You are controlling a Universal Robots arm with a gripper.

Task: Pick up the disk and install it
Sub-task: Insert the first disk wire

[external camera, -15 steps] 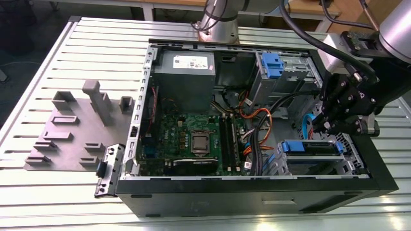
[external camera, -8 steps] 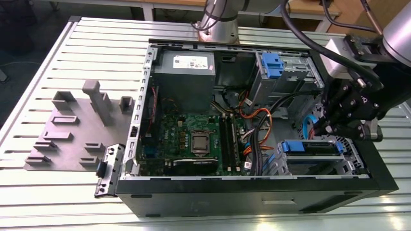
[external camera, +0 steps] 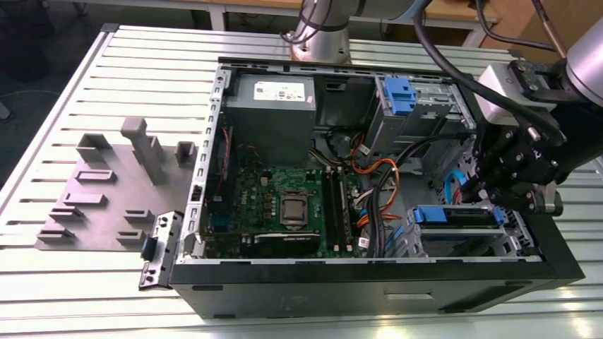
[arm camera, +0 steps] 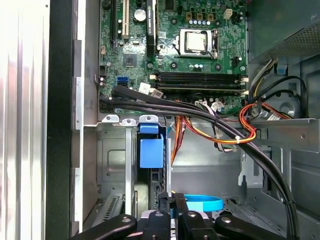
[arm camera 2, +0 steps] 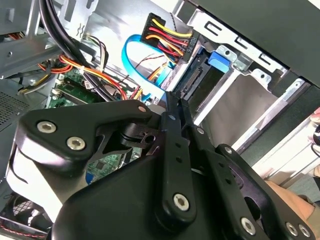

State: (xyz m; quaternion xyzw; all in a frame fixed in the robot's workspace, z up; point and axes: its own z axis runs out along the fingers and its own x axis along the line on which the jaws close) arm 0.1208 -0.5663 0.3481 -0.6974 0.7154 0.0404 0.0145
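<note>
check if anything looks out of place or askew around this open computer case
One thing: a grey metal bracket sits tilted at the black computer case's corner on the exterior view's left, seemingly loose rather than mounted. Inside the case, nothing looks damaged or spilled.

Black screw-studded hand (arm camera 2: 177, 102), silver arm (external camera: 323, 32)

even bright light, white glare on the slatted table (arm camera: 25, 100) (washed out in the first wrist view).
</note>
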